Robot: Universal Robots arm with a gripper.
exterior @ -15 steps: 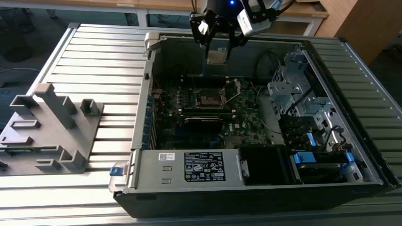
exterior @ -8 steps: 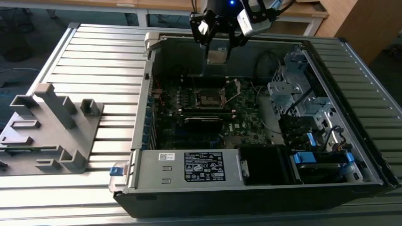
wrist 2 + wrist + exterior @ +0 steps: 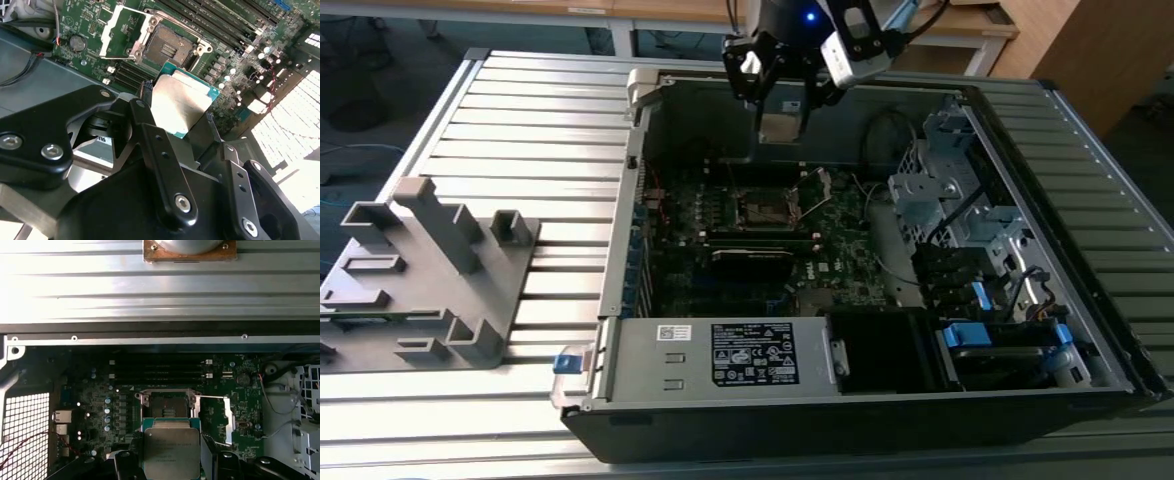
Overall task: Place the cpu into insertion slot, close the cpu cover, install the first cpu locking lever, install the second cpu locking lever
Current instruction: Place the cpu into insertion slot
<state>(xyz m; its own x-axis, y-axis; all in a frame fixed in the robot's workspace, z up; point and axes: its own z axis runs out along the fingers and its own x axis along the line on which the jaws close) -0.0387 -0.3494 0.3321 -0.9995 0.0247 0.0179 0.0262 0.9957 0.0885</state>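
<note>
Gripper (image 3: 177,105) clamped on chip (image 3: 186,97), hanging above the open socket (image 3: 170,47).
Dull silver square face; thin metal cover (image 3: 116,31) flipped aside, socket rim unobstructed.

Robotics lab or electronics workshop. A silver work table of ribbed aluminium profiles (image 3: 520,110) carries an open black desktop computer case (image 3: 854,430) lying on its side. The case's green motherboard (image 3: 841,235) and grey metal power-supply box (image 3: 720,355) are exposed. A black robot gripper (image 3: 781,128) hangs above the board, clamping a small square silver-grey cpu (image 3: 181,105). At the exterior view's left, a matte grey fixture with upright posts (image 3: 427,270) sits on the table. Light wooden workbenches (image 3: 667,12) stand behind the table.
</note>
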